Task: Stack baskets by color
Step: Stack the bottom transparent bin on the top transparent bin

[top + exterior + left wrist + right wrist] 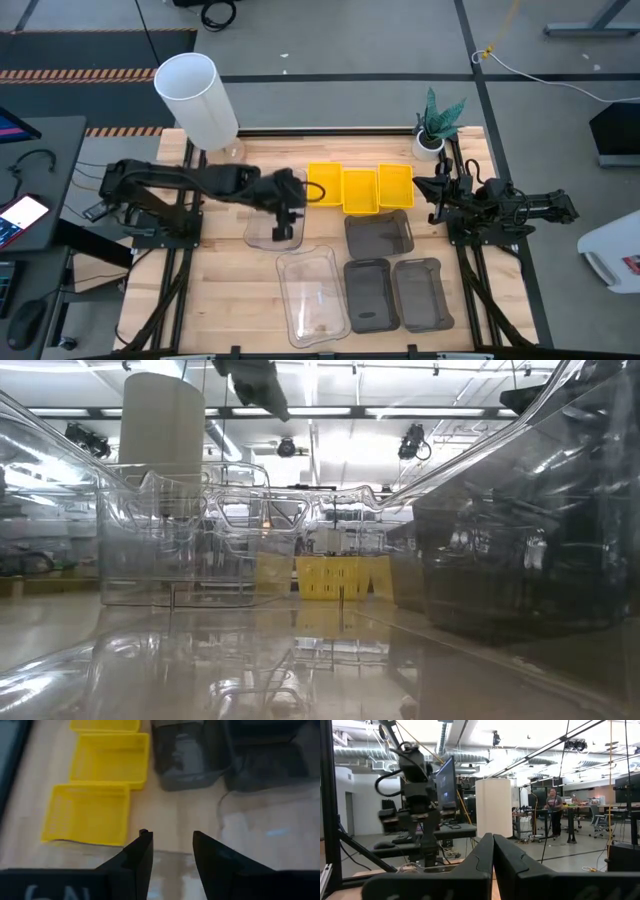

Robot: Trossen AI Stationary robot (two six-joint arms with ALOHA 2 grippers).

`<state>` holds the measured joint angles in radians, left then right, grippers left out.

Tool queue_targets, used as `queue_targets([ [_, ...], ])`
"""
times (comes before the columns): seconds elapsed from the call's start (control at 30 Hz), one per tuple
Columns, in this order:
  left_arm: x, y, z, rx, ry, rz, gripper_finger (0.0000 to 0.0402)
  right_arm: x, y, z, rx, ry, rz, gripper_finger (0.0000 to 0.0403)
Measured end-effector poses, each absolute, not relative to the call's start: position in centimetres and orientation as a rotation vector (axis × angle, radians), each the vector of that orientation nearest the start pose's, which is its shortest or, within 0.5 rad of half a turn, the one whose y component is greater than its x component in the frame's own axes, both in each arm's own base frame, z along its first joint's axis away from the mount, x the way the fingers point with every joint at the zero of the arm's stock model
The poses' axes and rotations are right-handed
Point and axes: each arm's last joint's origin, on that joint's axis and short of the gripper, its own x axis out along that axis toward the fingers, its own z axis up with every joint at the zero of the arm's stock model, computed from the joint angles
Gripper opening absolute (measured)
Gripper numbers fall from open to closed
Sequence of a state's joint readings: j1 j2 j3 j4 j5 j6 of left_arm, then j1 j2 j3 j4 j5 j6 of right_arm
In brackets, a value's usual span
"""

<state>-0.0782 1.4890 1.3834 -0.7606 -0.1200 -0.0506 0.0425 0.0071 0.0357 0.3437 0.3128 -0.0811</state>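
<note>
L claw (pixel 284 228) hangs over a clear basket (pixel 272 228), fingers (pixel 141 854) parted above its rim, not seen gripping. Second clear basket (pixel 312 296) lies near, twd table front. Three yellow baskets (pixel 361 189) in a row just beyond claw; three grey baskets (pixel 380 236) further right. R claw (pixel 432 190) closed, empty, parked by grey group.

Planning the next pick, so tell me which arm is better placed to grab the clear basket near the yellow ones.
Left. Its end effector hangs over that clear basket, fingers apart above its rim. The right end effector is shut and parked at the table's right edge, beside the plant pot.
</note>
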Motion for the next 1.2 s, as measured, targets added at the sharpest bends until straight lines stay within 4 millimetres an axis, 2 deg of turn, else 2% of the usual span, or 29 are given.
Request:
queue_targets([
  [0.23, 32.4, -6.3, 31.1, -0.078, 0.866, 0.022, 0.0143, 8.8, -0.5, 20.7, -0.013, -0.356, -0.282, 0.0016],
  [0.37, 33.7, -7.2, 30.2, -0.099, 0.895, 0.040, 0.0142, 8.8, -0.5, 20.7, -0.014, -0.354, -0.282, 0.0016],
  [0.63, 37.0, -6.5, 27.6, -0.074, 0.977, 0.040, 0.0142, 8.8, -0.5, 20.7, -0.014, -0.355, -0.282, 0.0016],
  [0.77, 37.9, -6.1, 25.9, -0.060, 1.029, -0.024, 0.0164, 8.8, -0.5, 20.7, -0.014, -0.356, -0.282, 0.0016],
  [1.0, 39.0, -6.2, 23.0, -0.028, 1.107, -0.043, 0.0232, 8.8, -0.5, 20.7, -0.014, -0.355, -0.282, 0.0016],
  [1.1, 39.2, -6.2, 22.1, -0.017, 1.144, -0.043, 0.0238, 8.8, -0.5, 20.7, -0.014, -0.355, -0.282, 0.0016],
  [1.2, 39.1, -6.2, 21.5, -0.013, 1.178, -0.039, 0.0228, 8.8, -0.5, 20.7, -0.014, -0.354, -0.282, 0.0016],
])
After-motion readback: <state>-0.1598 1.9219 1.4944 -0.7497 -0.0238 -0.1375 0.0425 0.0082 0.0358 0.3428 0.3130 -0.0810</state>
